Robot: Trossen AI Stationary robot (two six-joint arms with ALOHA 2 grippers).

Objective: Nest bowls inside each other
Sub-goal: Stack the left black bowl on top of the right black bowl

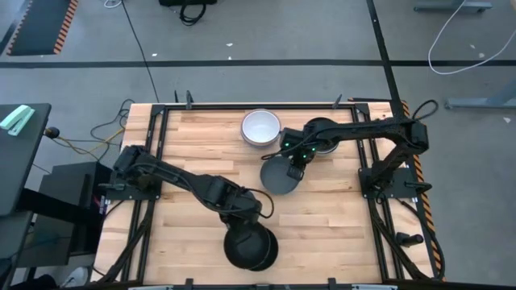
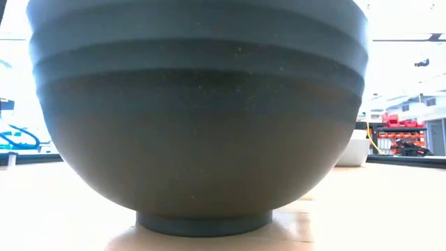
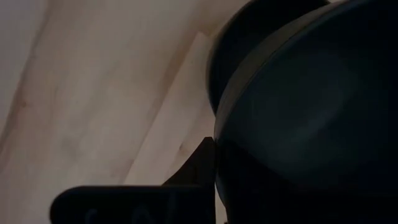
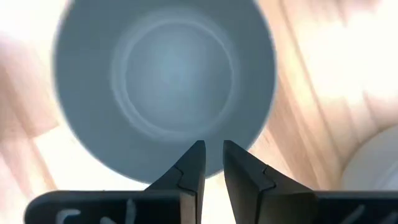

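A round black bowl is held over another at the wooden table's [image 1: 177, 137] near edge, its rim clamped by the left gripper [image 1: 246, 216]. At mid-table a dark grey bowl [image 1: 280, 175] rests below the right gripper [image 1: 293, 171]; a glossy white bowl [image 1: 261, 127] sits behind. Only the low view shows one bowl's ridged side [image 2: 198, 42] and foot ring [image 2: 202, 222]

Robotics lab or workshop. Butcher-block table [image 1: 322, 217] in a black metal frame [image 1: 242, 105], centre of high view. Grey floor [image 1: 266, 32] with hazard-striped mat [image 1: 56, 32] upper left, loose cables [image 1: 451, 40] upper right. Low view, right edge: red parts bins [image 2: 403, 132] on shelving.
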